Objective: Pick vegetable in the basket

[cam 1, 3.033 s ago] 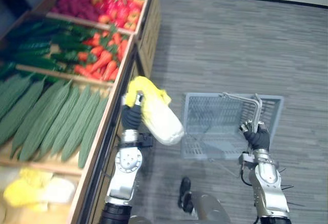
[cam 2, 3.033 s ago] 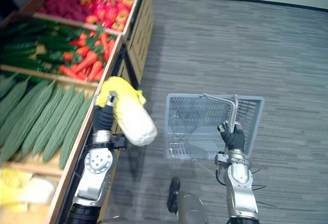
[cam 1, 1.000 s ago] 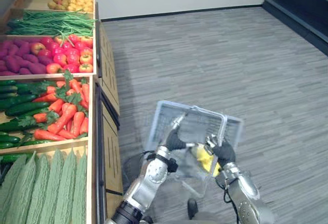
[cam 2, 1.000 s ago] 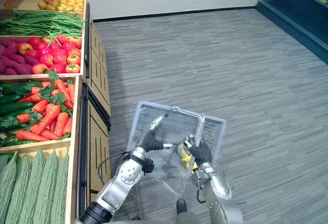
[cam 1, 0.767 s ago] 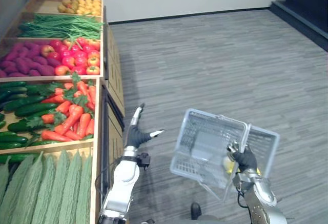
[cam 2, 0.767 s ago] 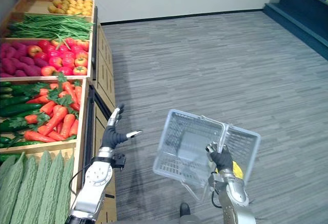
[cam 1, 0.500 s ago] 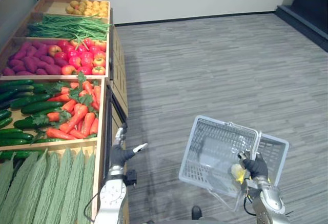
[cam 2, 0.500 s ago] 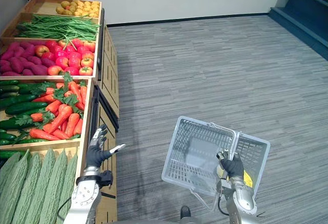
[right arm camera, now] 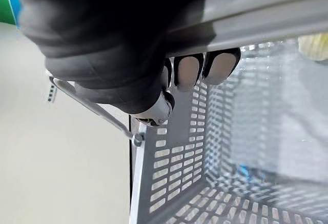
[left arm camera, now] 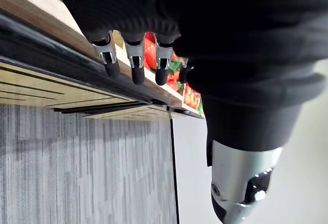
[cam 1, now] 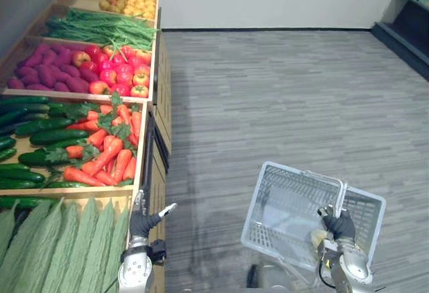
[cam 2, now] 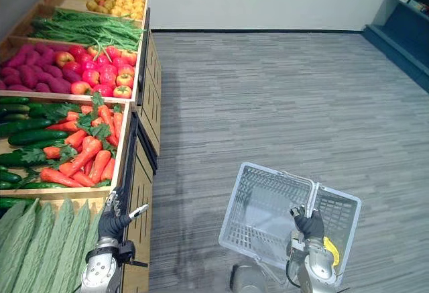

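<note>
Vegetable (cam 1: 317, 238) first: it's a pale yellow lump low in the grey mesh basket (cam 1: 268, 216), on the near side and tucked right up against the robot's right hand. Only a bit of it peeks past the hand and the mesh, so I'd say leafy cabbage-type thing, but I can't swear to it.

Going left to right. Far left is a wooden produce shelf (cam 1: 163, 105) split into compartments. From the back there's some yellow produce (cam 1: 127, 1), then green beans (cam 1: 100, 28). After that come purple roots (cam 1: 43, 72) next to red fruit (cam 1: 117, 78), then cucumbers (cam 1: 40, 135) beside carrots (cam 1: 100, 152). Nearest the robot are big ridged green gourds (cam 1: 60, 246).

The left hand (cam 1: 144, 222) is just at the front edge of that shelf, by the gourd compartment. Its fingers (left arm camera: 134, 65) are straight and spread, thumb sticking out sideways, nothing in it. The wrist view agrees, with the fingertips hanging free over the wooden rim.

The middle is grey striped carpet (cam 1: 281, 92).

Over on the right the basket hangs tilted above the carpet, well apart from the shelf. The right hand (cam 1: 338, 226) has its fingers wrapped tight around the basket's metal handle (cam 2: 313, 196). In its wrist view you can see the dark fingertips curled under the grey bar, with the mesh wall right behind them.
</note>
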`<state>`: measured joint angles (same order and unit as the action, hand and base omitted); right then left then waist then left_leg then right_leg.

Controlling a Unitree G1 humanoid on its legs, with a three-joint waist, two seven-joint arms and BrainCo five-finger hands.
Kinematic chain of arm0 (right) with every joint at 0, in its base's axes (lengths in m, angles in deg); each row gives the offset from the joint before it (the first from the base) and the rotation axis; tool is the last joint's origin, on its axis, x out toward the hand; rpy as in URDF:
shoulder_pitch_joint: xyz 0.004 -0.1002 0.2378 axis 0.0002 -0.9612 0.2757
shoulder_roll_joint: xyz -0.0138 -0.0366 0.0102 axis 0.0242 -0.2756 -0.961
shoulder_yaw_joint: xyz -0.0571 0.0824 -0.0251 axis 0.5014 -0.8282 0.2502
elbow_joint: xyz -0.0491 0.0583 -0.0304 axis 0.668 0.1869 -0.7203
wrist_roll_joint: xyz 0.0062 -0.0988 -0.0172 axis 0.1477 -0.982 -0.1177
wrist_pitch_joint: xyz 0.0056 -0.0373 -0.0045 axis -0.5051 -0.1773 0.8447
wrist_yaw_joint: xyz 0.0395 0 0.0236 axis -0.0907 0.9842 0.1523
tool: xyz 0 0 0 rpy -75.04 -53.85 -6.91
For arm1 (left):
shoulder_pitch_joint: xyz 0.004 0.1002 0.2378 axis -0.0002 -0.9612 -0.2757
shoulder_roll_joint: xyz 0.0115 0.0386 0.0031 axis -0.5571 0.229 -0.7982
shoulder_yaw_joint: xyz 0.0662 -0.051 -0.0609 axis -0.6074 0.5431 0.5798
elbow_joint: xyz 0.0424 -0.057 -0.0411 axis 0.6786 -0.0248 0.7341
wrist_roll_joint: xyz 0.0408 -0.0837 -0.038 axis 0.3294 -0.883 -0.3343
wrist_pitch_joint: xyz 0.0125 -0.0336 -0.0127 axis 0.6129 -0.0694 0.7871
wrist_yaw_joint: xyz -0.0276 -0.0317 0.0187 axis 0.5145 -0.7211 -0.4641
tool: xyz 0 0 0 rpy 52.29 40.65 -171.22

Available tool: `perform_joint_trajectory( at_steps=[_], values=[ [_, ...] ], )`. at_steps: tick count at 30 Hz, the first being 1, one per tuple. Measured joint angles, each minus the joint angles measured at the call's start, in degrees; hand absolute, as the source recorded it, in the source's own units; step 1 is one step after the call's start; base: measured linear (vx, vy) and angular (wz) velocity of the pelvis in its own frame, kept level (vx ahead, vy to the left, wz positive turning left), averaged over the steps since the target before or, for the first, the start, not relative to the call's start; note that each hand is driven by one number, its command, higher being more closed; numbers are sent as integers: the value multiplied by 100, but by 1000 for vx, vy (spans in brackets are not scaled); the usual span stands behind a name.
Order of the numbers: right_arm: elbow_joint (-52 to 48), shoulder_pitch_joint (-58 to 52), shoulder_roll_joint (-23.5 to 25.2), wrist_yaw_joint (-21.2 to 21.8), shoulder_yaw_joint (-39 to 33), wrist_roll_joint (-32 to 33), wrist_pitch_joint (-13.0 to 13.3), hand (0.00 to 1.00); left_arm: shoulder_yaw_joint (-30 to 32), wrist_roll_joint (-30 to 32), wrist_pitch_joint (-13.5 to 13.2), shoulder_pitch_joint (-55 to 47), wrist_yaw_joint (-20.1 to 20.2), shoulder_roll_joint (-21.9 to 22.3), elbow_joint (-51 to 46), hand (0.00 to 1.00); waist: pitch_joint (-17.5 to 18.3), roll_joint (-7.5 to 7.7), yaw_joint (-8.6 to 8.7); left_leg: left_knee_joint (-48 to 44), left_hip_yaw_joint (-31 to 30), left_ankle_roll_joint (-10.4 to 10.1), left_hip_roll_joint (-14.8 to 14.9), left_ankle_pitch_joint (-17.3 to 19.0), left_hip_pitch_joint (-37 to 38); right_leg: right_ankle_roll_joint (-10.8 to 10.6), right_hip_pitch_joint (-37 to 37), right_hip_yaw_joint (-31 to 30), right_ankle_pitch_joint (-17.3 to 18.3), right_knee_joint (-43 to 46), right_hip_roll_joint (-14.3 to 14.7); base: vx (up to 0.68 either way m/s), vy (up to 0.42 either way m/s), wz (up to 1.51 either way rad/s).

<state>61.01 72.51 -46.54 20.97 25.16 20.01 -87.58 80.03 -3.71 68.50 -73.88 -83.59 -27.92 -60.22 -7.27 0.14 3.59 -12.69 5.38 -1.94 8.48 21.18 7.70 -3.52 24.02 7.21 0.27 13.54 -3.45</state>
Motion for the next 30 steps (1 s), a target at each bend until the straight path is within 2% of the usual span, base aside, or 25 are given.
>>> perform_joint_trajectory(
  at_steps=[1,2,3,4,5,6,7,9,10,12,13,14,15,16,17,18,19,20,21,22,23,25,26,27,30],
  values=[
    [-7,-24,-47,-2,5,-8,3,100,1,0,-5,10,-12,14,27,0,-32,20,61,-43,-211,-240,81,156,200,110,-178,-333,-977,-318,107,630,-257,64],
    [1,22,-149,-21,0,-16,1,100,1,0,6,98,-12,105,149,0,-117,-223,57,-69,-277,-272,243,177,272,172,-201,-201,-773,-75,251,579,-256,66],
    [-86,51,-163,2,48,-56,-2,100,-29,1,6,169,16,261,134,0,-195,-308,11,-285,-413,-463,286,-249,270,248,-43,-126,-169,805,125,451,-219,41],
    [-120,28,-166,14,99,-60,-4,100,-33,0,1,134,13,351,81,0,-201,-298,26,-430,-455,-458,256,-454,293,280,-69,-75,68,1084,51,470,-273,64],
    [-239,-58,-176,17,240,-58,-4,100,-98,-6,-31,36,0,438,-73,0,-212,-292,12,-1034,-464,-435,265,-823,186,346,-327,59,440,1284,1,504,-286,55],
    [-392,-133,-171,17,346,-57,-4,100,-128,-13,-82,35,3,433,-169,0,-208,-311,-8,-1798,-434,-325,369,-1157,-126,409,-541,172,627,1231,11,587,-335,63],
    [-617,-207,-172,12,460,-56,-3,100,-127,-19,-130,46,-3,442,-251,0,-229,-298,-103,-2982,-282,-229,621,-1764,-764,478,-847,320,788,999,50,467,-268,43],
    [-809,-184,-162,-1,513,-54,-1,100,-133,-102,-152,30,-10,442,-322,0,-217,-355,-178,-4102,96,-159,1003,-1672,-1421,548,-1276,481,832,688,143,379,-210,38],
    [-934,-187,-154,-14,516,-38,14,100,-140,-136,-153,5,-11,444,-340,0,-281,-248,-244,-4477,481,-108,1158,-1480,-1737,559,-1675,587,840,417,150,470,-185,44],
    [-1048,-176,-148,-63,460,-1,111,100,-130,-152,-157,-36,-25,450,-417,0,-293,-229,-350,-4401,1139,-74,1264,-1149,-2010,556,-2231,768,841,-17,116,395,-109,45],
    [-1075,-176,-149,-97,396,10,146,100,-135,-176,-163,-82,-35,453,-481,0,-290,-228,-404,-4007,1656,-29,1304,-1065,-2098,541,-2536,995,851,-238,73,313,-26,64],
    [-1081,-181,-144,-109,291,13,154,100,-137,-184,-168,-82,-53,454,-551,0,-288,-233,-433,-3450,2370,19,1344,-1087,-2134,442,-2782,1232,910,-372,20,304,-7,76],
    [-1089,-202,-145,-117,221,13,155,100,-148,-188,-175,-84,-68,454,-575,0,-270,-262,-414,-3111,2767,74,1355,-1202,-2175,375,-2871,1388,962,-395,11,300,28,114],
    [-1095,-293,-149,-128,26,13,159,100,-205,-211,-182,-75,-102,441,-569,0,-202,-358,-369,-2563,3536,386,1331,-1406,-2207,225,-2993,1737,1102,-377,14,310,45,146],
    [-1015,-329,-115,-139,-104,13,160,100,-206,-216,-181,-54,-113,415,-563,0,-135,-299,-259,-2364,3842,554,1226,-1281,-2127,111,-3081,1975,1184,-354,-77,375,71,203],
    [-891,-288,-138,-165,-279,11,161,100,-227,-216,-183,-17,-110,403,-559,0,-90,-286,-159,-1988,4001,788,949,-1134,-2074,67,-3093,2194,1211,-279,-156,316,68,171],
    [-789,-218,-146,-185,-362,11,161,100,-223,-216,-183,-16,-109,397,-558,0,-56,-335,-137,-1798,4003,919,824,-1046,-2067,61,-3101,2274,1215,-247,-168,316,95,160],
    [-502,-51,-145,-236,-483,5,149,100,-214,-217,-178,-16,-108,364,-542,0,-78,-293,-142,-1428,3927,1061,559,-844,-1948,13,-3166,2363,1244,-115,-218,337,123,133],
    [-157,89,-142,-246,-533,-20,90,100,-217,-217,-171,-16,-104,296,-508,0,-133,-162,-141,-1154,3801,1007,308,-751,-1712,-103,-3275,2442,1355,302,-394,345,121,126],
    [27,129,-143,-247,-548,-46,84,100,-221,-220,-164,-16,-101,271,-475,0,-132,-108,-159,-1086,3694,1000,198,-737,-1605,-146,-3271,2446,1394,675,-520,429,103,146],
    [465,149,-112,-258,-555,-116,67,100,-234,-227,-150,-110,-103,185,-457,0,-150,-35,-142,-909,3289,851,-54,-626,-1153,115,-3044,2383,1264,2342,-996,368,33,117],
    [597,70,-65,-259,-553,-127,66,100,-246,-231,-147,-117,-107,143,-466,0,-143,8,-111,-865,2981,762,-159,-472,-951,620,-2718,1974,1451,3299,-1136,331,-46,100],
    [603,0,-19,-270,-554,-140,65,100,-218,-234,-147,-117,-115,94,-488,0,-140,11,-84,-867,2807,737,-170,-408,-859,704,-2351,1467,1629,3695,-1077,336,-146,108],
    [600,-106,25,-280,-562,-167,65,100,-226,-236,-147,-118,-117,33,-550,0,-140,7,-48,-843,2521,660,-153,-369,-747,530,-1743,650,1821,3827,-796,321,-165,103],
    [595,-282,74,-370,-638,-160,68,100,-251,-237,-159,-117,-118,25,-743,0,-131,64,33,-872,1956,355,-33,-358,-627,386,-927,-645,1931,3152,-312,358,-295,108]
  ],
)
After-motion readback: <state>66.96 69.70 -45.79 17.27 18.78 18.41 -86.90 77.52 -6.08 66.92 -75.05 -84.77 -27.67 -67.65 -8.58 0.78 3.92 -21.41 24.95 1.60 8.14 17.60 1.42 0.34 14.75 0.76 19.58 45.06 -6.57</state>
